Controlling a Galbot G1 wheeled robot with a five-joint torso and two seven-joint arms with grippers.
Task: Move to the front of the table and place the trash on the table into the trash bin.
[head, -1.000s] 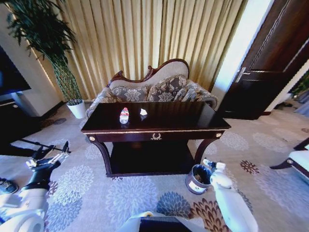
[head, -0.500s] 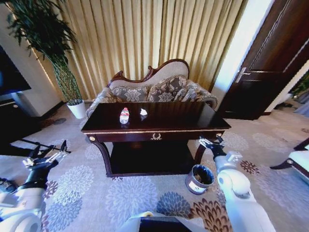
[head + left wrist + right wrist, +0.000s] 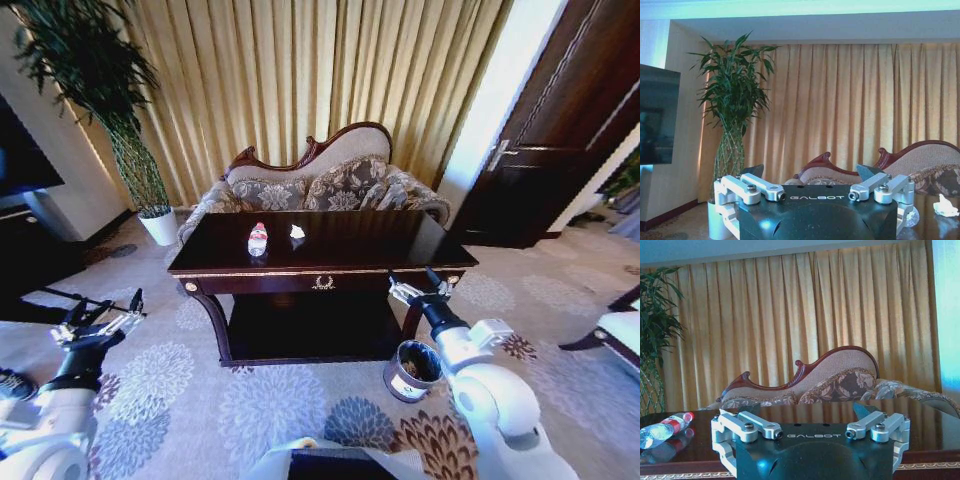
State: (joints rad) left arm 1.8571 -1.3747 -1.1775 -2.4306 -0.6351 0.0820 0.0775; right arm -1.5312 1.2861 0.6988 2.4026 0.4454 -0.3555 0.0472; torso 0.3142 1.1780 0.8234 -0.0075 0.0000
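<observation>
At the table front edge, my right gripper hangs spread wide and empty. Reaching for the bottle, I risk clipping that edge.

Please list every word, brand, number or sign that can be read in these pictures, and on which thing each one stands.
"GALBOT": on the black housing of the left gripper.
"GALBOT": on the black housing of the right gripper.
Red-and-white label of the small clear plastic bottle: too small to read.
White label on the small round dark trash bin: too blurred to read.

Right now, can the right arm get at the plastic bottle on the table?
Probably yes: the right gripper is open at the table's front edge, and bare tabletop lies between it and the plastic bottle, though toward the far left.
</observation>
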